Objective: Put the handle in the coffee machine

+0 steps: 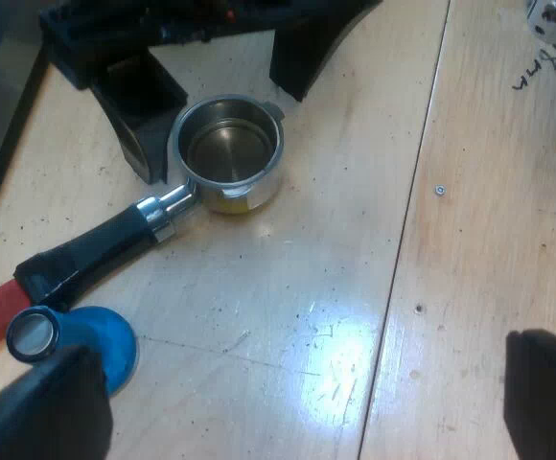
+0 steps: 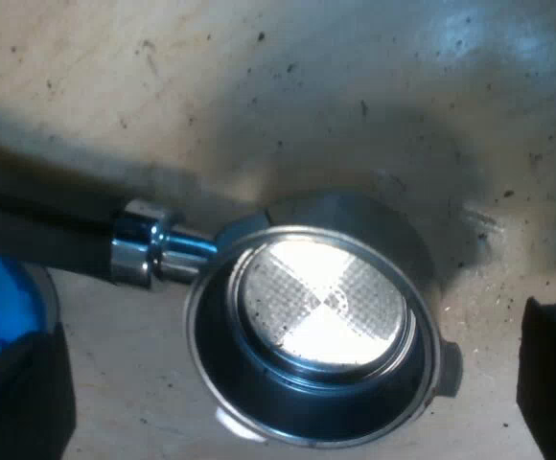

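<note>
A silver metal holder (image 1: 225, 153), with a round open cup and a dark handle ending in red, lies loose on the pale wooden tabletop (image 1: 355, 287). A round blue tamper (image 1: 86, 335) sits just beside the handle's red end. The right gripper (image 2: 288, 393) hangs directly over the cup, its two black fingers spread wide on either side, gripping nothing. The left gripper (image 1: 292, 402) hovers apart from the holder, also wide open and empty.
</note>
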Available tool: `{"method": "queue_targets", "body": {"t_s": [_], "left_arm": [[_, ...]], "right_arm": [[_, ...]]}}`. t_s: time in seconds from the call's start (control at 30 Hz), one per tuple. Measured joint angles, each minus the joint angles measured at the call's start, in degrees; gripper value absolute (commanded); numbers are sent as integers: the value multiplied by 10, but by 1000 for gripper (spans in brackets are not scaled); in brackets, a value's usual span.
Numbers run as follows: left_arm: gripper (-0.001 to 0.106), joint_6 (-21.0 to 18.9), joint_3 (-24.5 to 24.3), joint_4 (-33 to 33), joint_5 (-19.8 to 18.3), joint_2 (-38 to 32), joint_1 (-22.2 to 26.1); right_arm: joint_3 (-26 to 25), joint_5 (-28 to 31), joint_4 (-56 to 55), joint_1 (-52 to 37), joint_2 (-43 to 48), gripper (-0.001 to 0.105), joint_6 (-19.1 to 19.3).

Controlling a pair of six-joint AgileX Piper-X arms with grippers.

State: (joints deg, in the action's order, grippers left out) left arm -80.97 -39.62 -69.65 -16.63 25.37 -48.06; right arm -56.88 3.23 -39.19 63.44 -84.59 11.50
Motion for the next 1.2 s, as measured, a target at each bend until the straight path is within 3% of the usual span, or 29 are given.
{"method": "queue_targets", "body": {"t_s": [1.1,1.2], "left_arm": [[84,0,0,-2,0,0,0],[84,0,0,-2,0,0,0]], "right_arm": [[1,-28,20,-11,-55,94,2],[1,-32,20,-11,-55,94,19]]}}
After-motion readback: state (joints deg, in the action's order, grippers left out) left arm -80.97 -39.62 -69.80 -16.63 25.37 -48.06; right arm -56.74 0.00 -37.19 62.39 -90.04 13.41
